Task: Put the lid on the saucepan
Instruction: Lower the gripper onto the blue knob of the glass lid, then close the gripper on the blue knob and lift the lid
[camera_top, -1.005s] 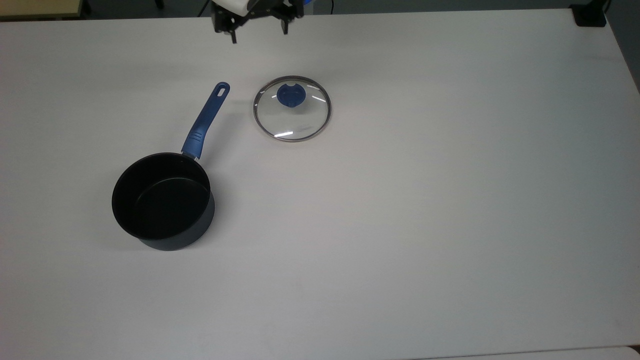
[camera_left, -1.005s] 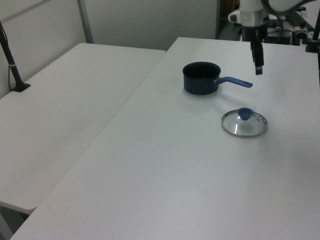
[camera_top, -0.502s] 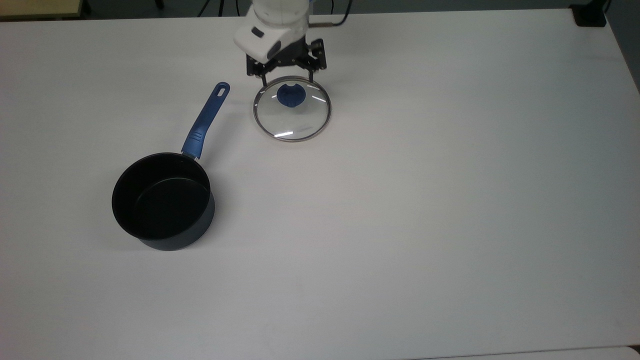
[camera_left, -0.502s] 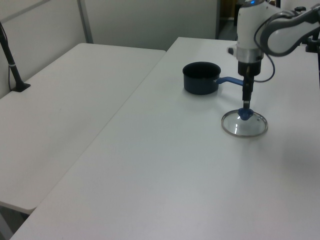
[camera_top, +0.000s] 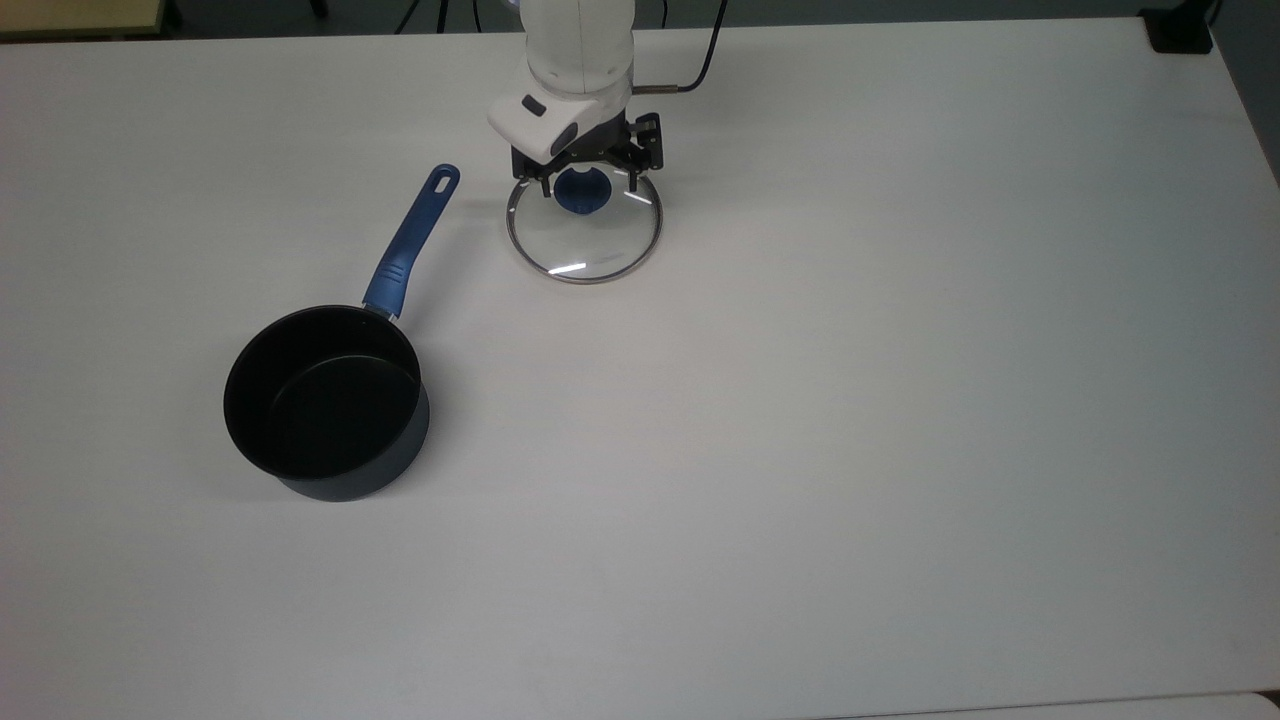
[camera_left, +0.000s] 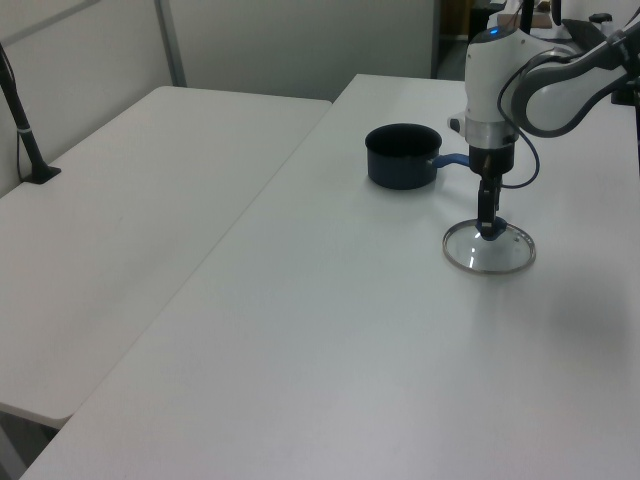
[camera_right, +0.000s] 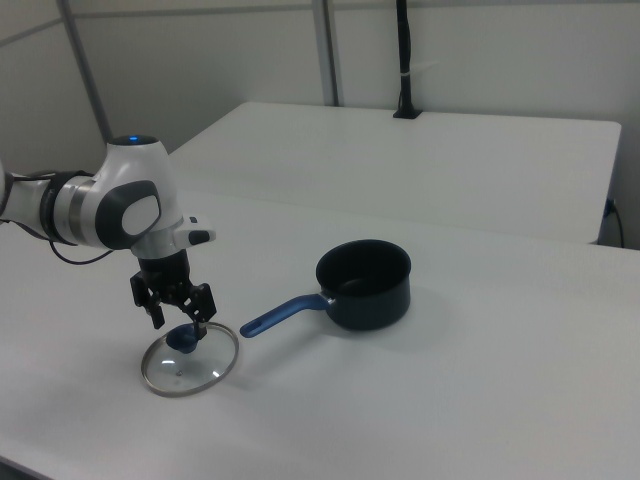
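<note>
Directly beneath the gripper (camera_top: 588, 184), spread wide, sits the lid (camera_top: 585, 232).

White table (camera_top: 900, 400) carries the scene; surface matte, plain, no markings. In the top view a small black object (camera_top: 1180, 30) sits at the table's far right corner, touching the far edge. A black cable (camera_top: 700, 70) loops from the robot's arm above the table near the far edge, running off beyond it.

Second white table (camera_left: 130, 230) stands just beside the first, long edges side by side with a thin seam between. A black post (camera_left: 25, 125) rises from a dark base near that table's edge at the left view's left; the same post (camera_right: 403, 60) shows upright at the far edge in the right view.

Pale wall panels (camera_right: 200, 60) with grey vertical frames (camera_left: 168, 42) behind both tables.
</note>
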